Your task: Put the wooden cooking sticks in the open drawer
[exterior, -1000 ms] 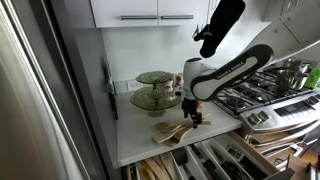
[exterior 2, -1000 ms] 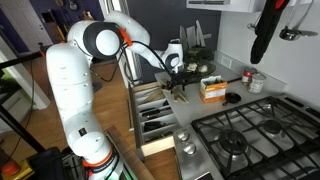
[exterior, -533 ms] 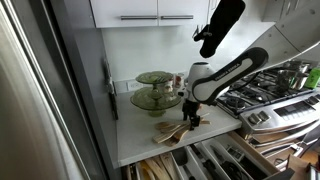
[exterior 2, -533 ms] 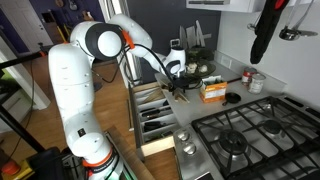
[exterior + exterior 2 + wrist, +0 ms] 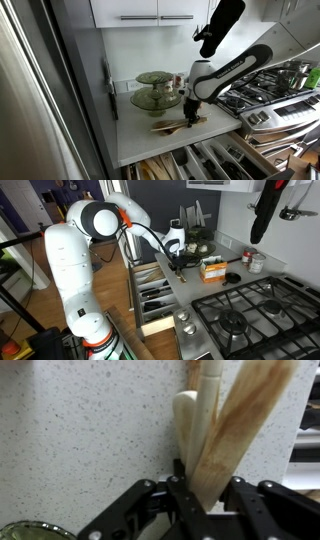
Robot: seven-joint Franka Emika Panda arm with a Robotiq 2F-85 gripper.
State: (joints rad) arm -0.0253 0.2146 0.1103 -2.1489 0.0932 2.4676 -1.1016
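Observation:
The wooden cooking sticks (image 5: 168, 127) lie in a small bunch on the white counter; their far ends rest on the surface. In the wrist view the wooden cooking sticks (image 5: 235, 420) run up from between the black fingers (image 5: 150, 500), which press on both sides of them. My gripper (image 5: 191, 119) points down at the bunch's end nearest the stove and is shut on it. In an exterior view the gripper (image 5: 178, 266) hides only a part of the sticks. The open drawer (image 5: 190, 160) with its long compartments sticks out below the counter edge, and the open drawer (image 5: 155, 295) also shows from the side.
A green glass tiered stand (image 5: 155, 90) is behind the gripper near the wall. The gas stove (image 5: 250, 315) lies beside the counter, with a small box (image 5: 212, 270) and a cup (image 5: 256, 261) near it. A black oven mitt (image 5: 220, 25) hangs overhead.
The jaws have closed from wide open onto the sticks. The bunch has shifted a little on the counter and lies flatter.

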